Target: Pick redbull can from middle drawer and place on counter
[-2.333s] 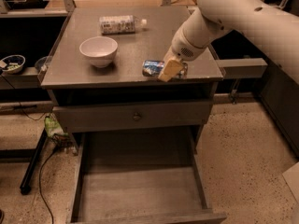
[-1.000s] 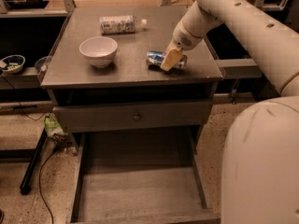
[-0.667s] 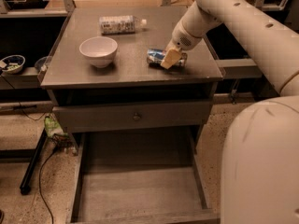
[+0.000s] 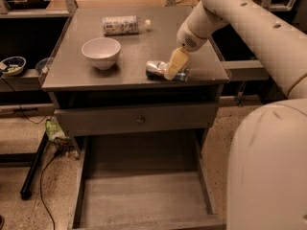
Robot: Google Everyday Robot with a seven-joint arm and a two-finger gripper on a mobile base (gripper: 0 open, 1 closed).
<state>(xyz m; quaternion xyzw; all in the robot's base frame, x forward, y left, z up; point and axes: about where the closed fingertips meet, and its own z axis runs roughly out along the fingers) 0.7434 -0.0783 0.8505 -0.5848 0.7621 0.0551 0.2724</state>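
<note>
The redbull can (image 4: 155, 69), silver and blue, lies on its side on the grey counter (image 4: 144, 40) near the front right edge. My gripper (image 4: 173, 67) reaches down from the right and is open over the can, with one tan finger across the can's right half. The can rests on the counter top. The middle drawer (image 4: 144, 195) is pulled out wide below, and its bare bottom shows nothing in it.
A white bowl (image 4: 101, 51) stands on the counter's left side. A clear plastic bottle (image 4: 122, 25) lies at the back. A closed drawer front with a round knob (image 4: 139, 120) sits above the open drawer. My arm fills the right side of the view.
The gripper and the can have come a little toward the counter's front edge. The bowl, the bottle and the drawer have not moved.
</note>
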